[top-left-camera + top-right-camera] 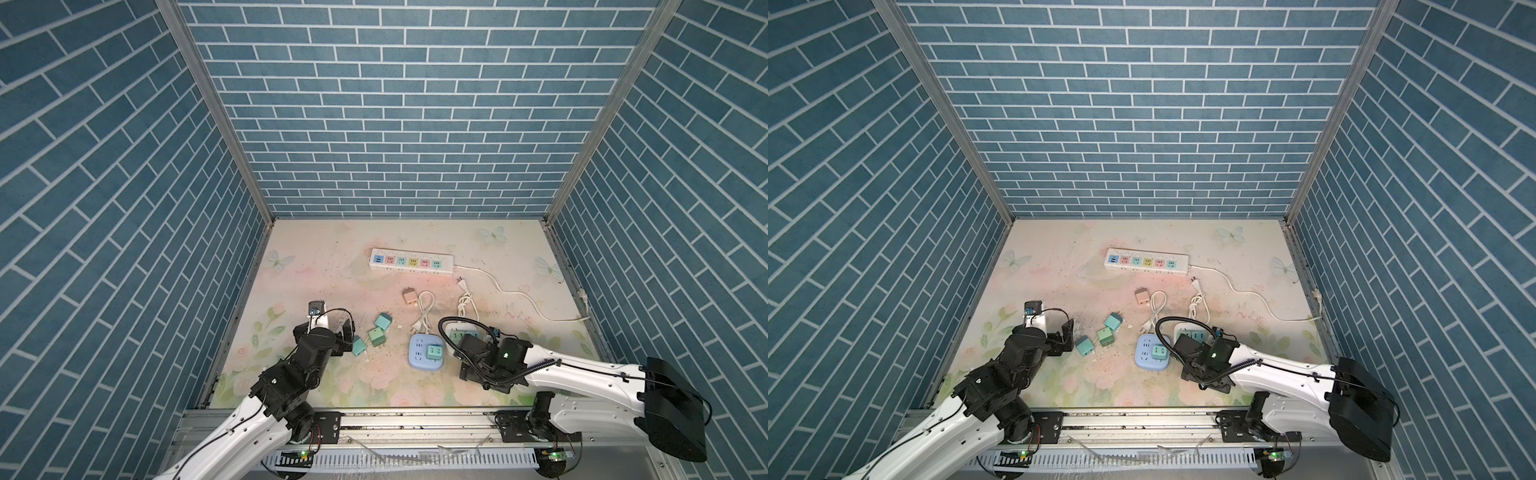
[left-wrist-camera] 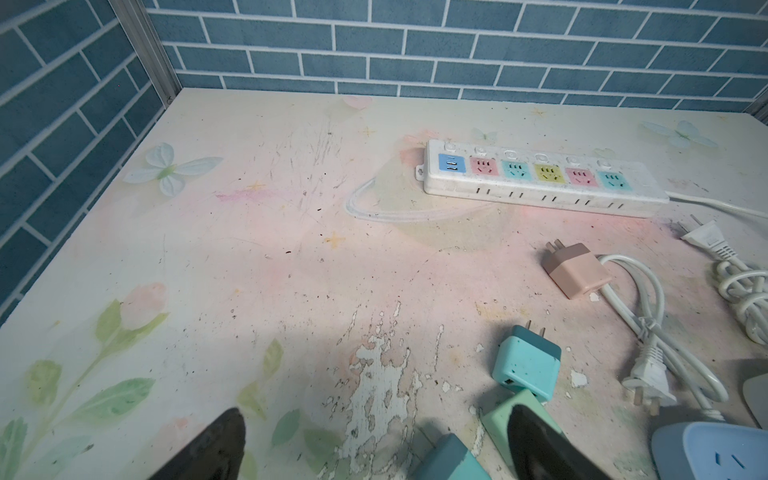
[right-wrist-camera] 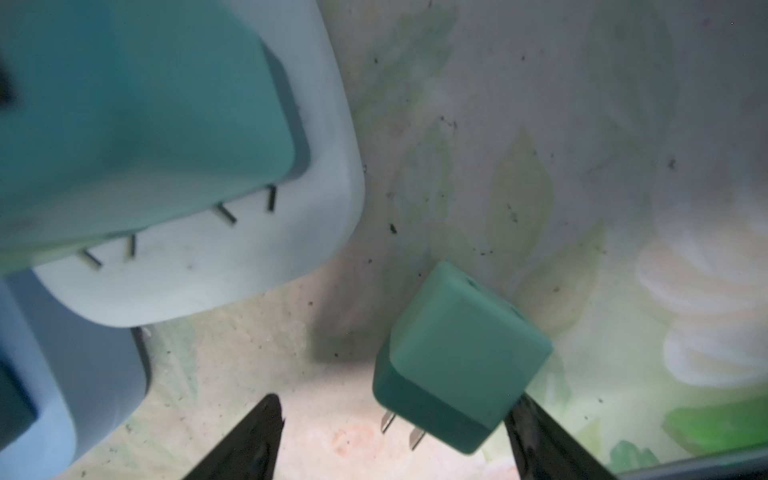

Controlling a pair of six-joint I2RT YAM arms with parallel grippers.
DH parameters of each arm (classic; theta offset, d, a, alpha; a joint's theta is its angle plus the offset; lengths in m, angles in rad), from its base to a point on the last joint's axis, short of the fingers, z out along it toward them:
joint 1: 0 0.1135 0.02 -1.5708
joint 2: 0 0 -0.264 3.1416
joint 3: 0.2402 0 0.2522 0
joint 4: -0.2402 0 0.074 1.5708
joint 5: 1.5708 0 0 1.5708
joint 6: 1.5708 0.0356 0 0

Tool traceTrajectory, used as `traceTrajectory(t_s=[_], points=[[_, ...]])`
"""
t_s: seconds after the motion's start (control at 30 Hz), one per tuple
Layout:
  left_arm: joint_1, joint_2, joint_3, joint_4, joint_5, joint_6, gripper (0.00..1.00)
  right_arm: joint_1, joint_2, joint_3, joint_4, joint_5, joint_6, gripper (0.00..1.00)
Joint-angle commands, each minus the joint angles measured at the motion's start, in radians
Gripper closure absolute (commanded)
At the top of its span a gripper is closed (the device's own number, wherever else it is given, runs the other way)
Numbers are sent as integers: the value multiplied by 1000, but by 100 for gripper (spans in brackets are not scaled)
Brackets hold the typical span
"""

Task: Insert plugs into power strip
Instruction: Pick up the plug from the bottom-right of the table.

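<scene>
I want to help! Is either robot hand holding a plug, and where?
Nothing is gripped yet. The right gripper stands open around a green plug, one finger at its side. The left gripper is open.

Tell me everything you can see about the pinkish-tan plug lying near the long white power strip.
The pinkish-tan plug is a small cube with rounded edges, smooth and plastic-looking, with a darker band at the prong end. Its two metal prongs point roughly toward the long power strip. It lies on its side on the table, unplugged. A looped white cord seems to touch the end away from the prongs. Nothing grips it.
</scene>
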Motion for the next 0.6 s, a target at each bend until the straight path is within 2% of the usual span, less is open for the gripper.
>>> traceTrajectory(t_s=[0.0,0.13,0.27,0.5,0.57], points=[[6,-4,-6,-8,5,-5,0,-11,38,-6,15,37,-22,16],[5,-4,-4,-7,6,-5,0,-28,69,2,18,55,-43,17],[5,-2,-4,-7,6,-5,0,-38,90,17,5,77,-59,26],[5,1,-4,-5,8,-3,0,-42,129,17,-6,91,-63,28],[5,1,-5,-4,8,-2,0,-42,143,14,0,85,-67,33]])
